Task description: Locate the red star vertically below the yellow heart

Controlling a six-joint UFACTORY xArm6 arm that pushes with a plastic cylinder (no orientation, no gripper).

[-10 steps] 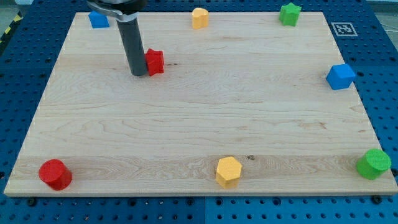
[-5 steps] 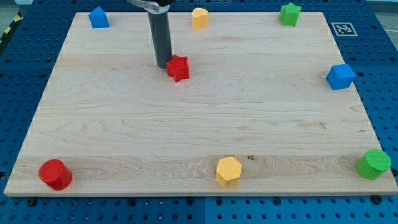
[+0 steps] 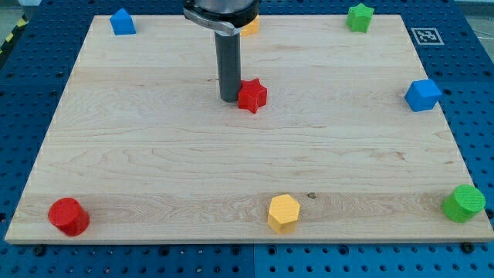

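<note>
The red star [image 3: 252,96] lies on the wooden board in the upper middle. My tip [image 3: 229,99] touches the star's left side, with the dark rod rising above it. The yellow heart [image 3: 251,27] sits at the board's top edge, partly hidden behind the rod's mount, almost straight above the star.
A blue block [image 3: 122,22] sits at the top left and a green star [image 3: 359,17] at the top right. A blue cube [image 3: 422,95] is at the right edge. A red cylinder [image 3: 68,216], a yellow hexagon [image 3: 283,213] and a green cylinder [image 3: 464,203] line the bottom.
My tip has pushed the red star to the view's right and slightly down, from left of the heart to almost below it. The other blocks have not moved.
</note>
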